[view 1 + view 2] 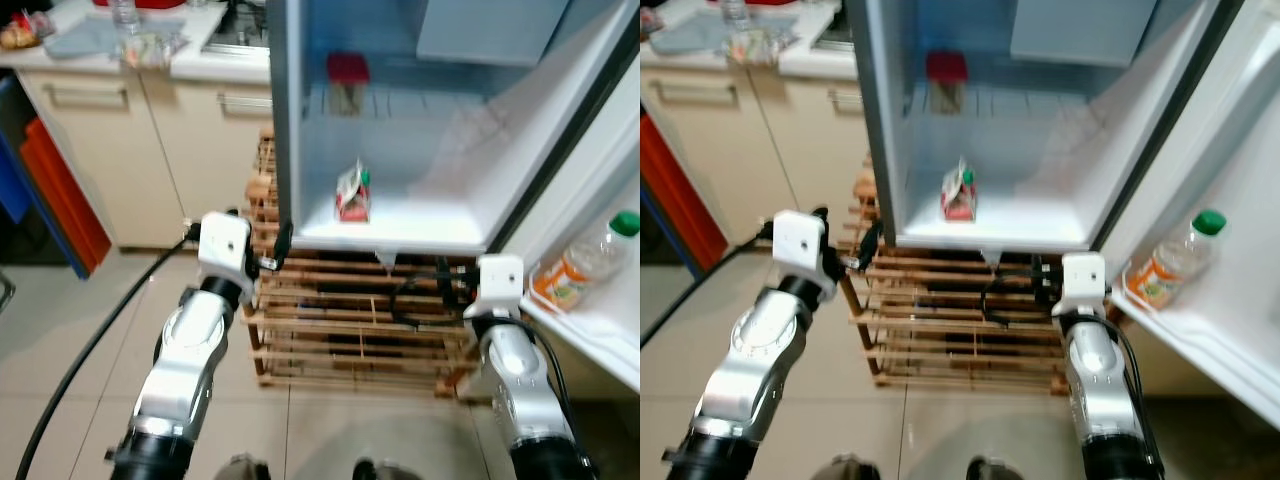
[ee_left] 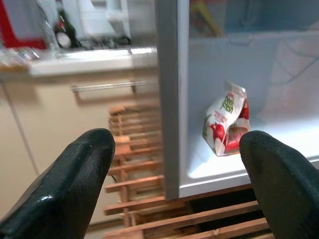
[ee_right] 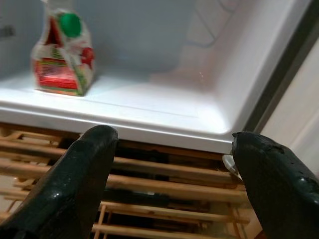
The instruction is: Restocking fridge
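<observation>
as fridge [image 1: 300, 120] stands open, carton [image 1: 352, 193] inside

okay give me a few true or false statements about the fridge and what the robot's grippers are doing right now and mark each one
1. A red and white carton stands on the fridge floor. True.
2. The left gripper is shut on the carton. False: its fingers are spread open with nothing between them, and the carton stands apart inside the fridge.
3. A bottle with a green cap lies tilted in the door shelf. True.
4. The fridge stands on a metal trolley. False: a wooden slatted rack is under it.
5. The right gripper is open, below the fridge's front edge. True.
</observation>
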